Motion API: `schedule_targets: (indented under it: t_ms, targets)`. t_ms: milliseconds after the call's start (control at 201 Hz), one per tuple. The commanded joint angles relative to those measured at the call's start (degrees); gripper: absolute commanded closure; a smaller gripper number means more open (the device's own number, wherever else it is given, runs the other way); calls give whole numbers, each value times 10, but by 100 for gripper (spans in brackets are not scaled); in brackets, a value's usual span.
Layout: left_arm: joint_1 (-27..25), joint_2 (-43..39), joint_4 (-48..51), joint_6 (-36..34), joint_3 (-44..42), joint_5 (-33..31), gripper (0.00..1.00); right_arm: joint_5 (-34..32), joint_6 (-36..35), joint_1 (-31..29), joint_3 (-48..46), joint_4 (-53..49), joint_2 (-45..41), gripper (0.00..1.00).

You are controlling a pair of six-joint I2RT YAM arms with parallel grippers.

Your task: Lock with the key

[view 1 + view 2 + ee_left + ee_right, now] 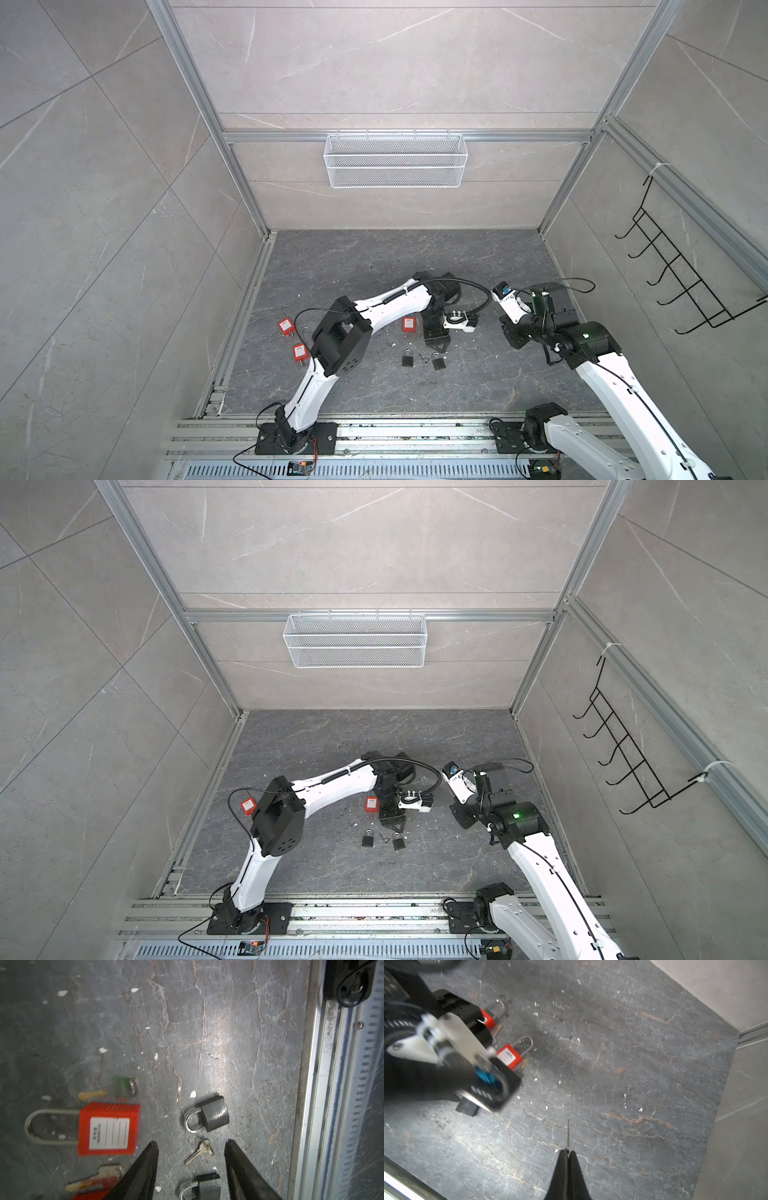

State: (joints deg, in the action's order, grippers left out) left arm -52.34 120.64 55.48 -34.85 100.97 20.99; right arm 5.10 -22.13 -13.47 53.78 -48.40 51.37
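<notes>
left gripper (191,1142): jaws spread, straddling the loose key (199,1151), which lies flat on the floor (228,1043). grey padlock A (215,1113) and grey padlock B (208,1187) sit on either side of the loose key, both near it. red padlock (108,1128) is farther off, with the green-headed key (124,1087) just beside it. right gripper (568,1152): pads pressed together, pinching the held key (568,1132), seen edge-on, well apart from the loose key. wire basket (395,154) hangs on the back rail, far from the loose key. The locks all lie on the floor, outside it.
</notes>
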Motion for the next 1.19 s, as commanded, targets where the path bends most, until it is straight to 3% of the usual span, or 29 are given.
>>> schedule_targets:
  t_ms: [0,234,458,662,856,1190]
  targets:
    - [55,-148,-130,81,-99,47,46,20,41,1,33,-26,20,100]
    - [137,-380,-302,193,-351,-22,51,46,186,-18,73,-43,93,100]
    - [191,-547,-362,283,-508,-100,54,-6,324,-147,17,23,125,100]
    - [206,-622,-320,326,-547,-148,55,-14,444,-221,-53,97,185,100]
    - [216,-640,-285,415,-558,-232,55,-5,475,-239,-107,156,237,100]
    - [248,-654,-266,484,-579,-248,54,26,496,-244,-137,224,292,100]
